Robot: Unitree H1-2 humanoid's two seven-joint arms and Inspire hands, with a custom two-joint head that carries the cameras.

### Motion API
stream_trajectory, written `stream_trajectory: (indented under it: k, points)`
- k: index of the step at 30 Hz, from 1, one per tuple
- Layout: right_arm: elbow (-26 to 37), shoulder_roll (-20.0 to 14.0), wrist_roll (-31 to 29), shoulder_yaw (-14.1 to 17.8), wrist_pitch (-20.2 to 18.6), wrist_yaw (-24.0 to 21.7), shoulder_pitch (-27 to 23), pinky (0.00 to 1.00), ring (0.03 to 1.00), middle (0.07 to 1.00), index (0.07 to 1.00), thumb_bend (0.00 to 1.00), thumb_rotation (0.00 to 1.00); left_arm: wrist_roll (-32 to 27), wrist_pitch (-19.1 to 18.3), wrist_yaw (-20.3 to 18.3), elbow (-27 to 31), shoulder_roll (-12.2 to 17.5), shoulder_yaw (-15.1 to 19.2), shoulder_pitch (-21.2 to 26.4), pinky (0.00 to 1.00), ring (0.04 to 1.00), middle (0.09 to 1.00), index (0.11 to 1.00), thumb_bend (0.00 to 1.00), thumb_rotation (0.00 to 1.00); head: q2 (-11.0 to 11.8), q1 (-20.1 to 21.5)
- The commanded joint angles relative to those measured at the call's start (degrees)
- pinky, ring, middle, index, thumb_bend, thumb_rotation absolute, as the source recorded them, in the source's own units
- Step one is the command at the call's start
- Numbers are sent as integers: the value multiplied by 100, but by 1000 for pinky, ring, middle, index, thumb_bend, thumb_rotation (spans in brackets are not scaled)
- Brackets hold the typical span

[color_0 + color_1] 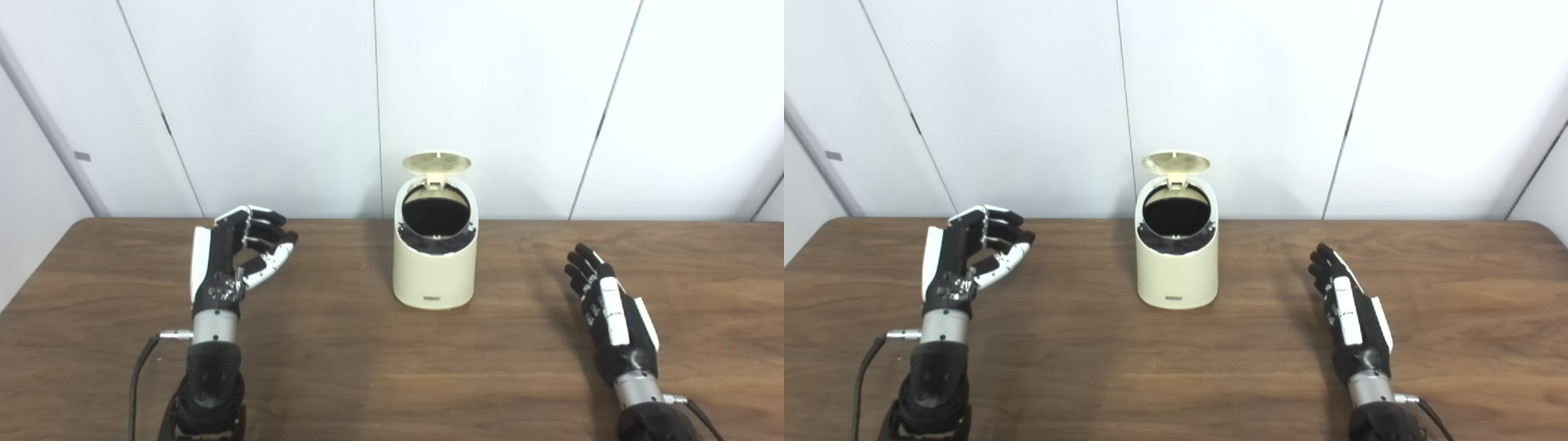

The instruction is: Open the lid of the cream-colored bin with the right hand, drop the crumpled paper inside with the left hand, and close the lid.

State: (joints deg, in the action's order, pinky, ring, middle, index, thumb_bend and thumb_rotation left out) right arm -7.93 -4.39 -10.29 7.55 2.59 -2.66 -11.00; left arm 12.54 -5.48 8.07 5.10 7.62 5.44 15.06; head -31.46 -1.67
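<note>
Left robot hand (236,260): raised above the near left area of the brown wood-grain worktop (343,367), palm facing inward, fingers apart and loosely curled, holding nothing. Right robot hand (612,309): low over the near right area of the worktop, fingers extended and spread, holding nothing. Cream-colored cylindrical plastic bin (435,269): upright between both hands, well apart from each, toward the far edge. Its round lid (437,162) stands hinged up at the rear, exposing a dark interior. Crumpled paper: not visible. White panelled wall (490,92): behind the worktop.
</note>
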Motion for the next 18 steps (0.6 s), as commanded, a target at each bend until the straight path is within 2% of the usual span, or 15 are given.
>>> stream_trajectory:
  k: [1,4,7,12,16,18]
  points:
    - [-106,74,-80,4,117,-52,266,963,911,898,889,436,896,-516,164,-257,245,43,86,57,610,688,734,658,497,270,-1,-3]
    - [-63,76,-81,6,76,-29,269,969,919,910,899,420,908,-1197,268,-616,208,84,187,-94,735,798,832,827,483,473,-6,7]
    - [-37,83,-60,1,104,-6,279,961,918,911,897,414,902,-1695,269,-903,196,123,279,-262,877,894,923,931,494,627,0,27]
    - [29,84,-90,-12,114,-41,316,968,922,916,899,419,900,-2248,258,-1149,226,103,415,-528,987,973,993,995,560,749,12,20]
    - [38,74,-102,-2,167,-47,336,965,921,911,899,425,893,-2253,517,-1146,60,63,457,-742,1000,999,1000,1000,558,879,-22,20]
    - [49,64,-103,0,170,-54,345,966,922,911,898,429,895,-2305,698,-1159,-71,31,473,-824,1000,1000,1000,1000,539,900,9,27]
